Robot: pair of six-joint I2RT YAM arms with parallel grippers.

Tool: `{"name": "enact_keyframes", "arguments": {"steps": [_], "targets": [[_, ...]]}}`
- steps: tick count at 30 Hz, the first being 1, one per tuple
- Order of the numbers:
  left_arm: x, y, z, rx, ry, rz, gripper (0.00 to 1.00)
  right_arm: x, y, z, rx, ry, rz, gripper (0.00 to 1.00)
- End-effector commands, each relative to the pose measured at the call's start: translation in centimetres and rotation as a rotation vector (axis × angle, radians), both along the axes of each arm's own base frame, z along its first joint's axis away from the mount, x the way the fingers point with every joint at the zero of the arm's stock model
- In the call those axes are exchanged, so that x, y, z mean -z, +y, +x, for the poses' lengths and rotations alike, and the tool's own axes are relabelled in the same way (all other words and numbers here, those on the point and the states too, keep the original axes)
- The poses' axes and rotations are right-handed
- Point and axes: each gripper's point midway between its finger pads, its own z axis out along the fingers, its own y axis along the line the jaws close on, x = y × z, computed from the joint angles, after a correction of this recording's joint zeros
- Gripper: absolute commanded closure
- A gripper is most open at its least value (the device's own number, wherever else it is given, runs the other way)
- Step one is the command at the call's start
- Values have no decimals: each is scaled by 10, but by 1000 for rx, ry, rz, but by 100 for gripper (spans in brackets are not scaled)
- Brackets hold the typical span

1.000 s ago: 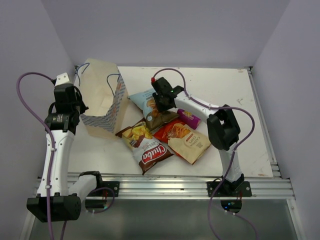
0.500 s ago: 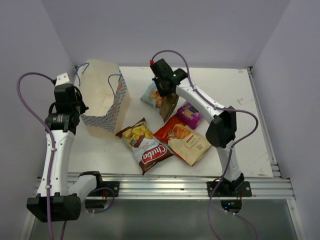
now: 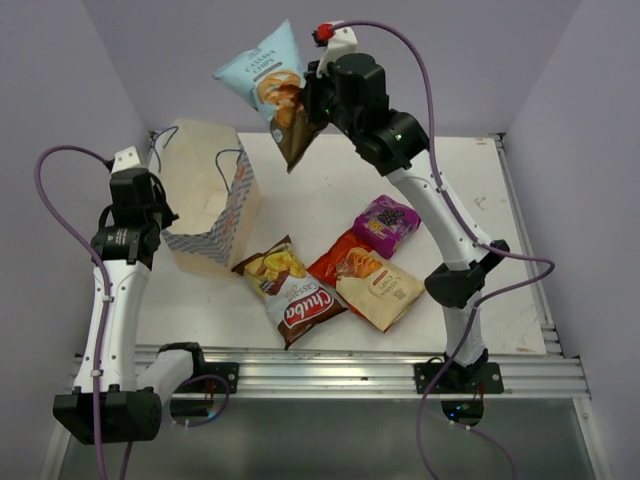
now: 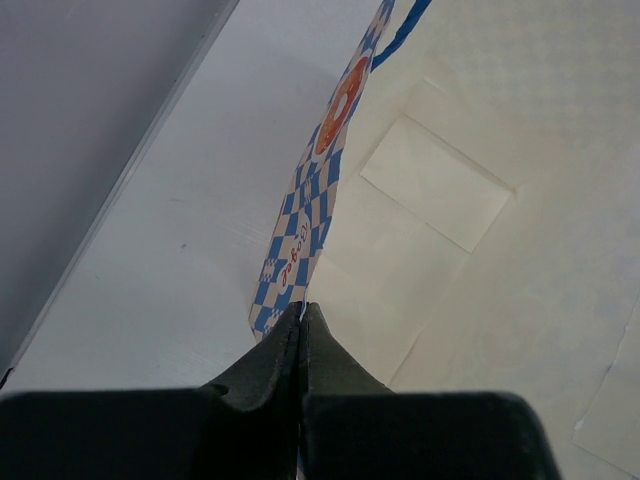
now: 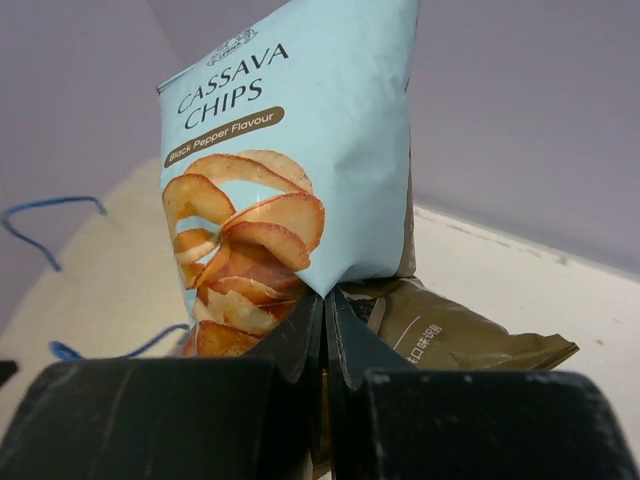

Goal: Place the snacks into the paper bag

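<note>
High over the far side of the table, your light blue crinkly chip bag [image 3: 258,75] hangs in the air, clear of every surface. In the top view it sits beyond and to the right of the paper bag's mouth. Your right gripper [image 3: 303,103] has its fingers pressed together on the packet's right side. The right wrist view shows that pinch [image 5: 323,305] with the words "CASSAVA CHIPS" upright above it. A brown-olive foil surface [image 5: 455,335] sits behind the blue face at the same pinch; you cannot tell whether it is a second packet or this bag's back.

Below and to the left, the boxy paper bag with its blue-and-white zigzag outside [image 3: 238,210] stands on the table, its cream-lined mouth open upward. Your left gripper [image 3: 160,222] is closed on its near left wall. The left wrist view shows the fingers [image 4: 302,318] clamped on the patterned edge, with a thin blue string handle [image 4: 400,18] further along it.

Three packets lie flat on the white table [image 3: 480,190]. A brown-and-dark-red chip bag with white lettering [image 3: 292,298] lies just right of the paper bag. A red-and-cream chip bag [image 3: 372,285] touches it. A small purple packet [image 3: 386,222] lies just beyond that.
</note>
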Motion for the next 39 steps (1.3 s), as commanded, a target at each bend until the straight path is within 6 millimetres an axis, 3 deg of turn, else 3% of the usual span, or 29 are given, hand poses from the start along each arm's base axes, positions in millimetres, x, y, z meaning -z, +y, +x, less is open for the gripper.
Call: {"name": "enact_keyframes", "arguments": {"steps": [1, 2, 4, 6, 11, 17, 23, 27, 32, 39], "targets": [[3, -6, -1, 13, -6, -26, 100, -71, 46, -20, -179, -154, 269, 100], [2, -6, -1, 13, -9, -26, 100, -88, 56, -24, -212, -189, 342, 100], [2, -6, -2, 12, -9, -25, 100, -99, 80, -37, -275, -230, 392, 100], [2, -6, -2, 10, -7, -23, 100, -126, 88, -49, -307, -303, 454, 100], [0, -8, -2, 20, -13, -32, 100, -124, 115, -52, -394, -255, 600, 100], [-1, -11, 0, 30, -20, -38, 100, -93, 162, -63, -497, -121, 696, 100], [-1, -12, 0, 32, -18, -36, 100, -45, 196, -62, -528, 16, 702, 100], [-2, -12, -1, 31, -22, -30, 100, -7, 215, -70, -534, 76, 609, 100], [-7, -10, -1, 23, -34, -22, 100, 42, 212, -72, -485, 166, 470, 100], [-11, -9, 1, 18, -38, -8, 100, 85, 184, -82, -369, 209, 253, 100]]}}
